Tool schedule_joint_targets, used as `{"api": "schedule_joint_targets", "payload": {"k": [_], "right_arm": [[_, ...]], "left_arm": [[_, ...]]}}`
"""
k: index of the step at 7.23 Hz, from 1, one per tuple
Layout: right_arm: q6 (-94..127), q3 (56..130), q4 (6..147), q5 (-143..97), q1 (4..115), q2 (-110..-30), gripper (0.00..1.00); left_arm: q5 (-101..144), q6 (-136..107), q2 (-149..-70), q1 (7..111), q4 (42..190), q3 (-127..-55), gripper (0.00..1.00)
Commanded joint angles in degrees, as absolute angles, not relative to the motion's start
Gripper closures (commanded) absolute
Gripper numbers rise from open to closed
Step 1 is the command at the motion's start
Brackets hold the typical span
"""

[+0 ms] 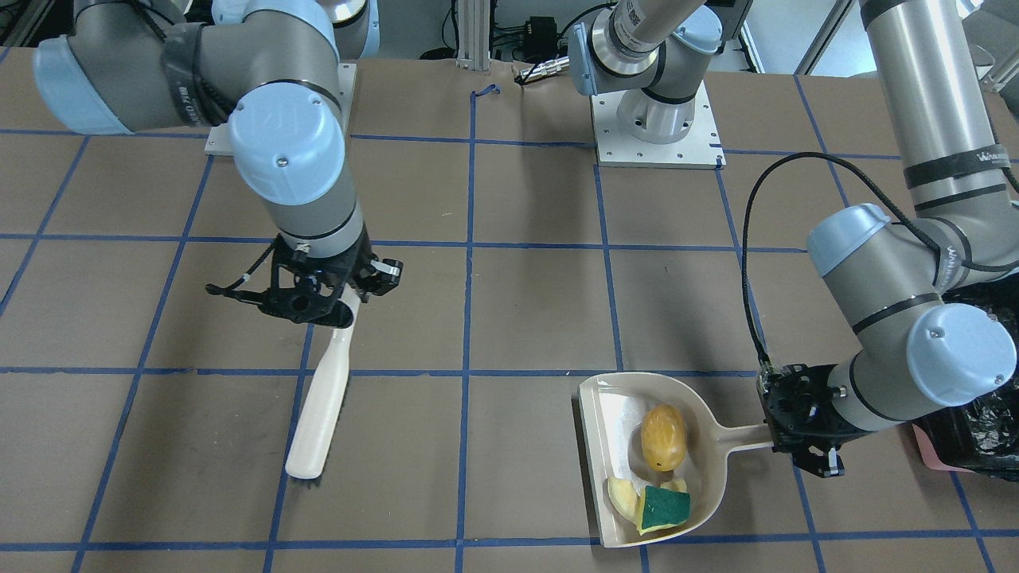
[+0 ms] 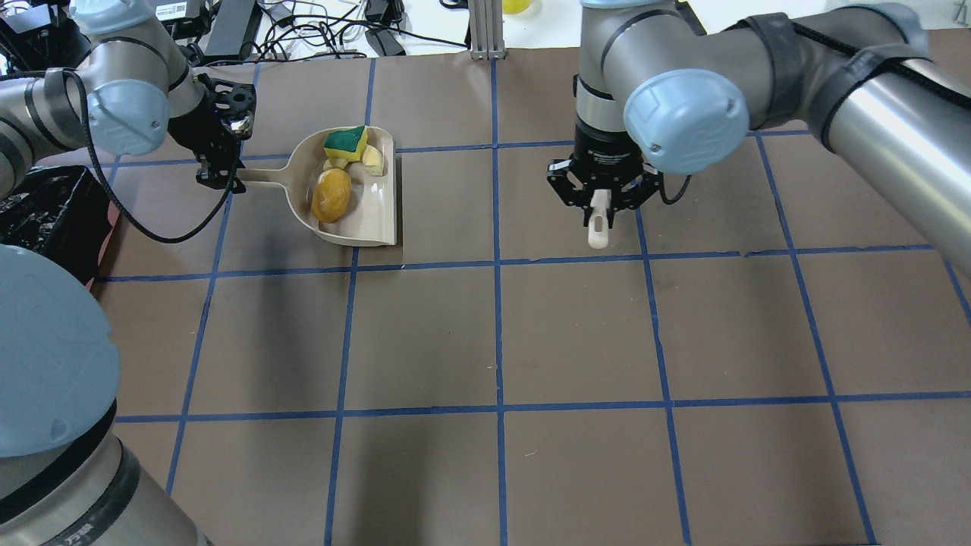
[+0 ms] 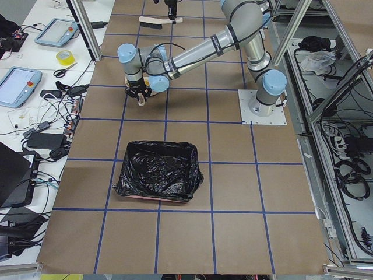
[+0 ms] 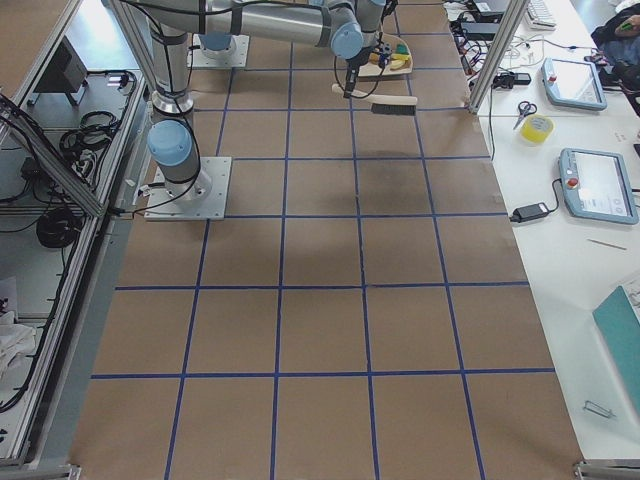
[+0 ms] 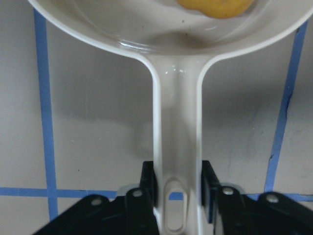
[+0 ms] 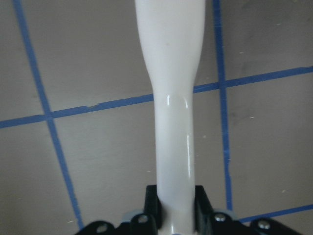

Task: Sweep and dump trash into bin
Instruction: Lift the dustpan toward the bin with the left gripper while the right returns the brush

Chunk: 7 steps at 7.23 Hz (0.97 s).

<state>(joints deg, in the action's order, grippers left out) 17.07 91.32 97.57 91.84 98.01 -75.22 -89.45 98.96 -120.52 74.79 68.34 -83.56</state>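
the left end effector (image 5: 178,182) is clamped on the handle of the beige dustpan (image 1: 613,418), which holds the trash (image 1: 663,436). the right end effector (image 6: 176,197) grips the brush (image 1: 322,406) handle, bristles above the surface (image 1: 517,318). the bin (image 3: 160,172) sits near the dustpan, apart from it.

Even, bright light comes from above; soft arm shadows lie on the brown table (image 2: 425,341). Small glare stripes shine on the brush handle (image 6: 171,147). The wrist views look slightly soft, perhaps from closeness.
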Motion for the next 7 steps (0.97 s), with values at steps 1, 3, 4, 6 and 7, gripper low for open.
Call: {"api": "schedule_joint_targets", "payload": {"k": [1, 3, 4, 6, 7], "right_arm": [[2.5, 94.6, 98.1, 94.0, 87.3, -76.6, 1.0], [-4.6, 95.1, 97.4, 94.4, 83.1, -77.1, 1.0], [-7.3, 95.6, 97.6, 94.5, 81.0, -77.3, 1.0], [-16.0, 96.7, 98.4, 94.3, 72.8, -77.1, 1.0], [-19.3, 99.0, 101.8, 94.0, 70.1, -77.2, 1.0]], "left_arm": [[-87.1, 100.0, -118.5, 70.3, 71.7, -82.7, 0.93], [-87.2, 102.5, -115.5, 66.6, 77.3, -80.2, 0.95], [-87.0, 105.9, -115.1, 63.4, 81.2, -77.4, 0.95], [-87.2, 115.1, -115.9, 56.9, 87.3, -69.4, 0.96], [-87.2, 119.1, -116.6, 53.3, 90.1, -66.0, 0.96]]}}
